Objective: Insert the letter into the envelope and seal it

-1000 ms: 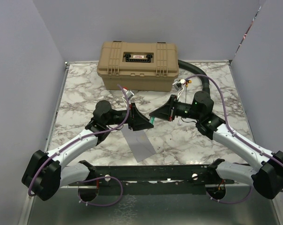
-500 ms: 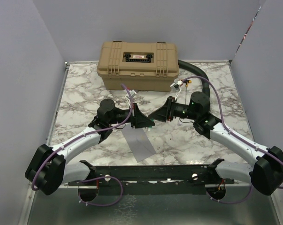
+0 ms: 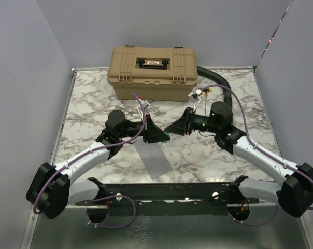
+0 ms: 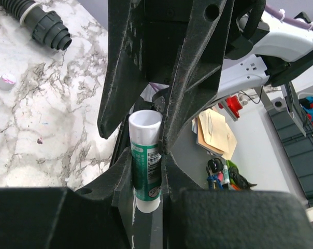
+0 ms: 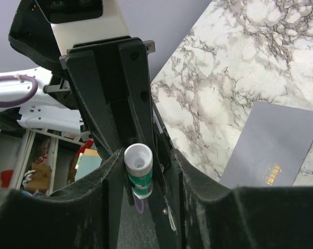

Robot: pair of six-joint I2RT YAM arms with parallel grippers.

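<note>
One envelope (image 3: 155,160) is laid flat on the surface (image 3: 94,98), at 6 o'clock from the two hands, which are seen tip to tip at the centre. One green-and-white glue stick (image 4: 146,179) is clamped by the left hand (image 4: 147,155). The right hand (image 5: 146,158) is spread around the same stick, with a gap on one side only. One tan case (image 3: 152,70) is set at 12 o'clock, lid shut and contents hidden. What the envelope holds cannot be told.

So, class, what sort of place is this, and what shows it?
Probably a robotics lab test cell: a left arm and right arm bolted at a marble-patterned table, plain grey screens around it, cluttered shelving beyond.
</note>
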